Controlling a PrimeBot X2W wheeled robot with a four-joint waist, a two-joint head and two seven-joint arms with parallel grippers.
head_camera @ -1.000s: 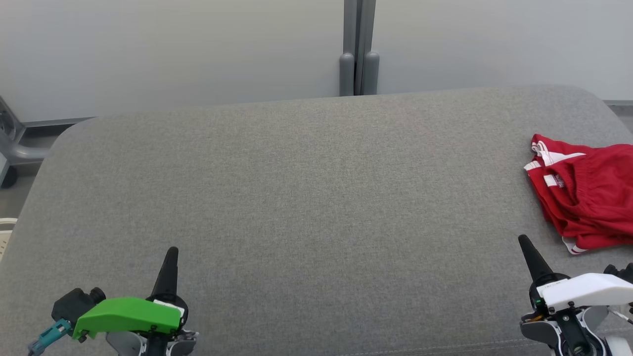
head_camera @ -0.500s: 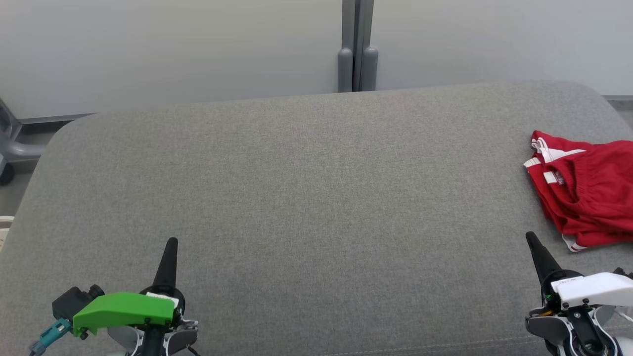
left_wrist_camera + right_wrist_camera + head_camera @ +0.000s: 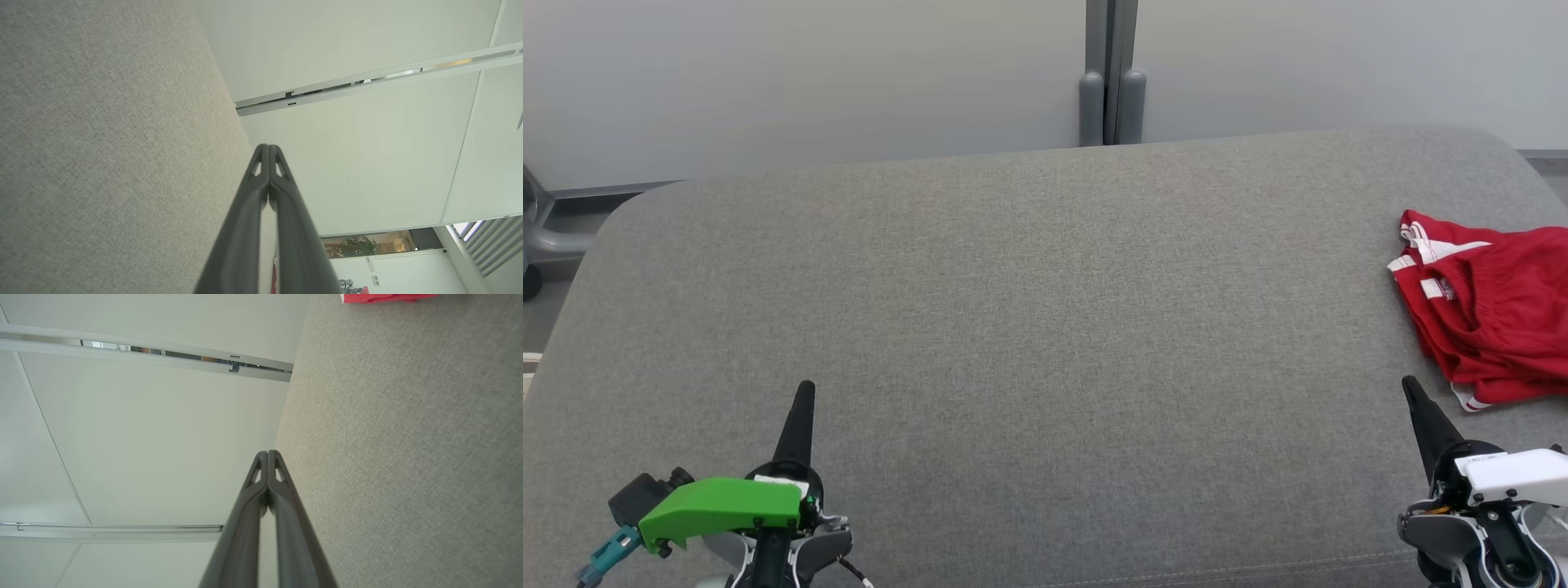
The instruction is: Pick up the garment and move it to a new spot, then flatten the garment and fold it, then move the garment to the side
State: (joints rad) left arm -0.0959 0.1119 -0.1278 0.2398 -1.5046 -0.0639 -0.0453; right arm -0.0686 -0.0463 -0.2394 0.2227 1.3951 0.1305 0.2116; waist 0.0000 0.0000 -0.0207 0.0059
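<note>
The garment [image 3: 1494, 314], red shorts with white stripes, lies folded at the right edge of the grey cushioned surface [image 3: 1045, 327], partly cut off by the head view's edge. A strip of the garment [image 3: 384, 297] shows at the top of the right wrist view. My right gripper [image 3: 1409, 384] hovers at the lower right, just below and left of the garment, fingers pressed together with nothing held. At the lower left my left gripper [image 3: 805, 386] is also shut and empty, far from the garment. Both wrist views show the fingers [image 3: 267, 153] [image 3: 267, 455] closed tip to tip.
Pale partition panels with a grey post [image 3: 1112, 77] stand behind the surface. A grey wheeled frame [image 3: 538, 245] stands at the far left edge on the floor.
The head camera has tilted slightly, shifting the whole picture. Both grippers sit a little higher in view and stay shut. The garment lies as before.
</note>
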